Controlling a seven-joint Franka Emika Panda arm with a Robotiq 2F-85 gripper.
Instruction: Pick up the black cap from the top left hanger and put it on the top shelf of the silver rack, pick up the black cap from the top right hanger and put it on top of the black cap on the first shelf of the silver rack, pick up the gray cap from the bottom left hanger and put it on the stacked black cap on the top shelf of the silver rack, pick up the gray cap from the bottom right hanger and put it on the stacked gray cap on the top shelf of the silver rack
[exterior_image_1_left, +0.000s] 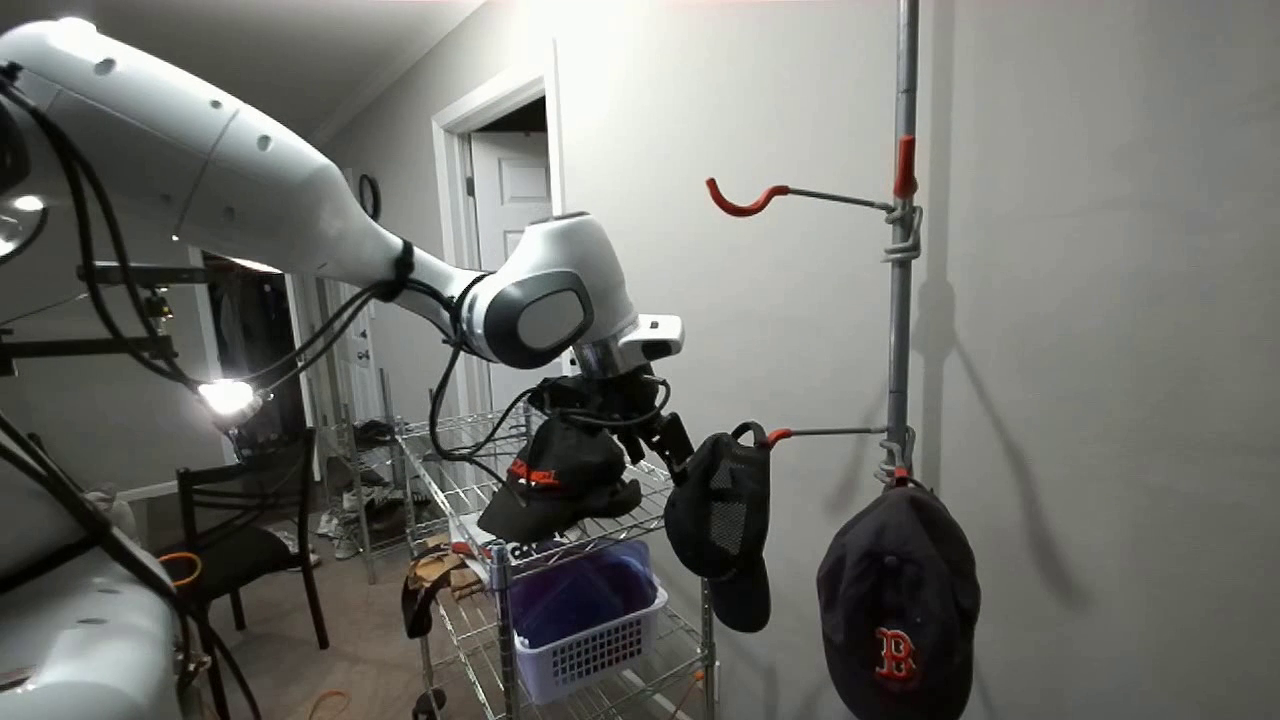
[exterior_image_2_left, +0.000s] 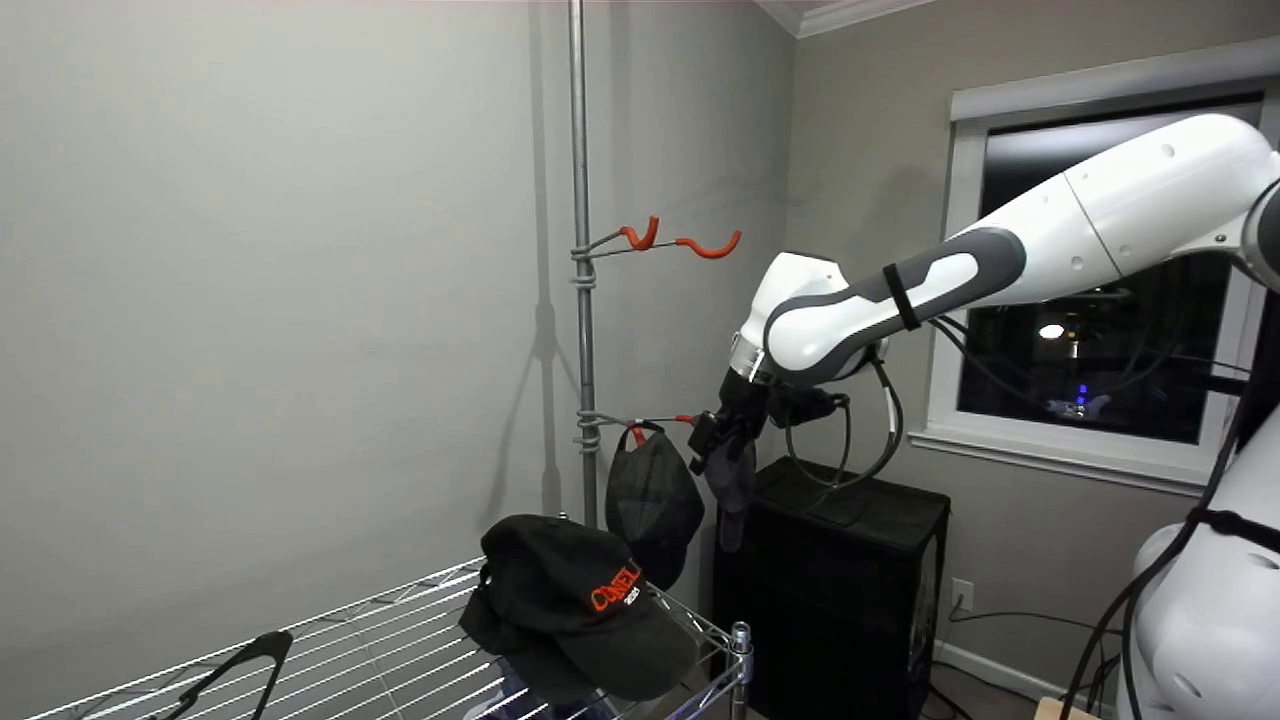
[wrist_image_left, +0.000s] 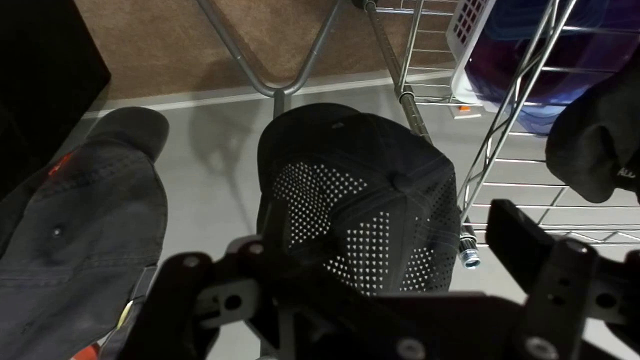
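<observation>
Black cap with red lettering: in an exterior view, lies on a plain black cap, both near a corner and the edge toward the pole of the top shelf of the silver rack; two of four caps look done.
Upper hangers: bear no cap.
Black box: stands beyond the hanging caps.
Mesh cap: in an exterior view, hangs from the lower left hanger; it looks black, yet seems the task's next gray one.
Cap with a red letter: hangs just beside, from the lower right hanger; seems left for last.
Purple bin: sits in a white basket below the top shelf.
Gripper: in the wrist view, spread wide with the mesh cap between its jaws, not grasping it; whether it touches, I cannot tell.
Edge of the silver rack: near the mesh cap, may stand in the way, as may the neighbouring cap opposite.
</observation>
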